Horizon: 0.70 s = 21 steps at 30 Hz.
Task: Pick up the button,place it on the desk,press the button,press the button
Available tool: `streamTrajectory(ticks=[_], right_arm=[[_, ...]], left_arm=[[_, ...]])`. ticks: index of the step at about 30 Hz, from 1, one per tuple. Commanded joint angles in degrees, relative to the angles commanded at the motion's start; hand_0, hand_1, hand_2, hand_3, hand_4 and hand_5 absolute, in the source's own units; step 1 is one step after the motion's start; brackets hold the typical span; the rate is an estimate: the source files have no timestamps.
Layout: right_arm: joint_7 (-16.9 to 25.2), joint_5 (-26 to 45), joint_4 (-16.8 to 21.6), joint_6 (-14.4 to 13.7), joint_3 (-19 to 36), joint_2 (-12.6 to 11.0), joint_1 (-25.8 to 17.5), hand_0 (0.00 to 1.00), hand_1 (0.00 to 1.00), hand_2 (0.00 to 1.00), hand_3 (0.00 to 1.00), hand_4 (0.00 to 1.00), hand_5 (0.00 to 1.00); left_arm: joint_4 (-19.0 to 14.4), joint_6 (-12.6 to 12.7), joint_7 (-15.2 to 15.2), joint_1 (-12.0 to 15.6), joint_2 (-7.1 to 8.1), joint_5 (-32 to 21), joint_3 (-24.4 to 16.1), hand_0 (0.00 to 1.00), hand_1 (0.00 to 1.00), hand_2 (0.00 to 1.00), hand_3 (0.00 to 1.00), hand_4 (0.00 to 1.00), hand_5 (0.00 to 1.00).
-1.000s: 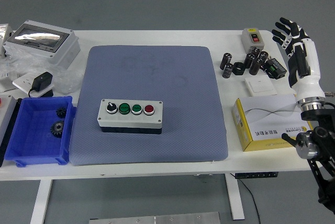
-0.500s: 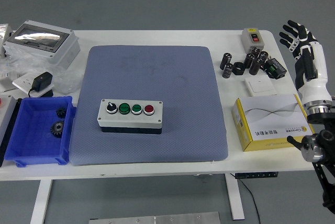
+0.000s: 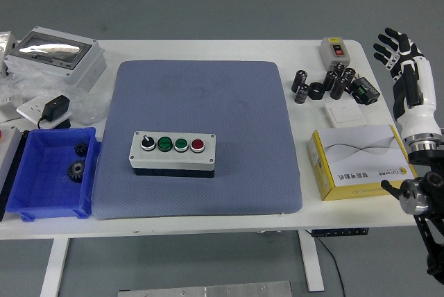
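A white button box [image 3: 173,153] with a black knob, two green buttons and a red button [image 3: 198,145] lies on the blue-grey mat [image 3: 201,96] at its lower middle. My right hand [image 3: 400,54] is raised past the table's right edge, fingers spread and empty, far from the box. A small grey switch box with a red and black button [image 3: 336,51] stands at the back right. My left hand is out of view.
A blue bin [image 3: 48,175] with gears is at the left. A grey enclosure [image 3: 52,55] and a black adapter [image 3: 55,111] are at the back left. Black cylinders [image 3: 326,83], a white wall switch [image 3: 345,114] and a yellow-white carton [image 3: 355,162] are at the right.
My right hand has drifted to the right and slightly to the front, away from the table. The button box has not moved.
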Motion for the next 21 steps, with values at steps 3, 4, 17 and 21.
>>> streamTrajectory(ticks=[3, 4, 17, 21], right_arm=[[-0.07, -0.09, 0.15, -0.01, 0.05, -0.08, 0.13, 0.81, 0.783, 0.805, 0.793, 0.898, 0.851], [-0.09, -0.12, 0.21, -0.01, 0.08, -0.11, 0.16, 0.81, 0.783, 0.805, 0.793, 0.898, 0.851], [-0.12, 0.74, -0.28, 1.54, -2.41, 0.22, 2.15, 0.808, 0.783, 0.805, 0.8, 0.898, 0.814], [0.01, 1.1, -0.16, 2.24, -3.73, 0.43, 3.43, 0.809, 0.784, 0.807, 0.811, 0.894, 0.792]], left_arm=[[0.0, 0.01, 0.07, 0.0, -0.02, 0.1, -0.02, 0.716, 0.695, 0.685, 0.846, 0.571, 0.82], [0.03, 0.0, 0.03, -0.04, -0.02, 0.19, -0.08, 0.716, 0.695, 0.685, 0.846, 0.571, 0.82], [-0.05, 0.35, 0.46, 0.32, 0.22, -0.55, 0.39, 0.716, 0.695, 0.686, 0.848, 0.567, 0.823], [-0.09, 0.27, 0.64, 0.51, -0.06, -0.34, 0.29, 0.716, 0.695, 0.685, 0.849, 0.562, 0.82]])
